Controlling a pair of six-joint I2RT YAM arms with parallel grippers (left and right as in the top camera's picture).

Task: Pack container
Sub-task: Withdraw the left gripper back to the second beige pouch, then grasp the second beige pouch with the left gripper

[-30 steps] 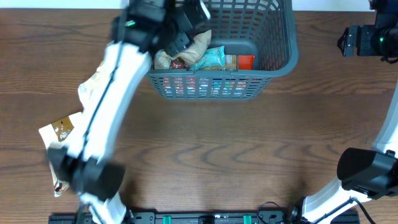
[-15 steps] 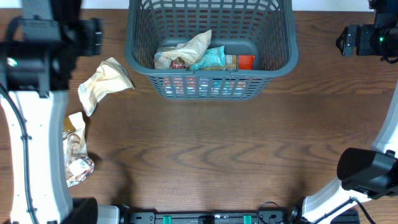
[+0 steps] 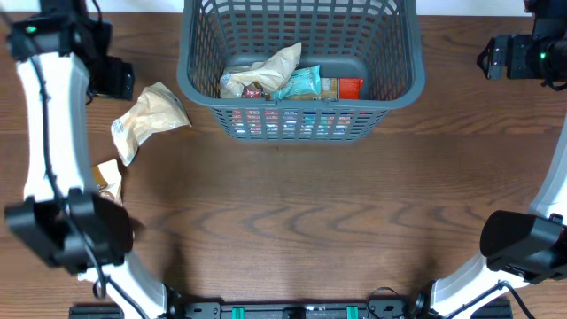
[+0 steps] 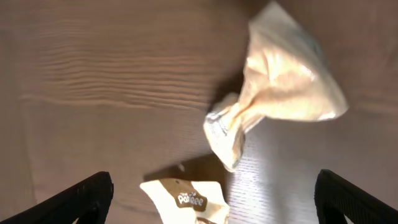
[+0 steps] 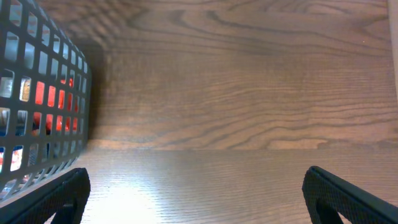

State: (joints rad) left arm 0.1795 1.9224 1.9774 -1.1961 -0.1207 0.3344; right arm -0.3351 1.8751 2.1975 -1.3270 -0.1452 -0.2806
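Overhead: container (image 3: 301, 124) rim cut off; left arm (image 3: 53, 133) half-hides brown packet (image 3: 110, 177); left tool (image 4: 214, 190), right tool (image 5: 199, 186) wide.

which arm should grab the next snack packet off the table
Left. The left gripper, open, hangs close to the cream packet beside the basket; the right gripper is past the basket's other side, no packet near it.

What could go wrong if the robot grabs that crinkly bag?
The cream bag is twisted, so the open left tool might pinch only a thin corner and drop it. The second bag lies close by and could get bumped. Snacks pile at one side of the basket, so another might perch on top.
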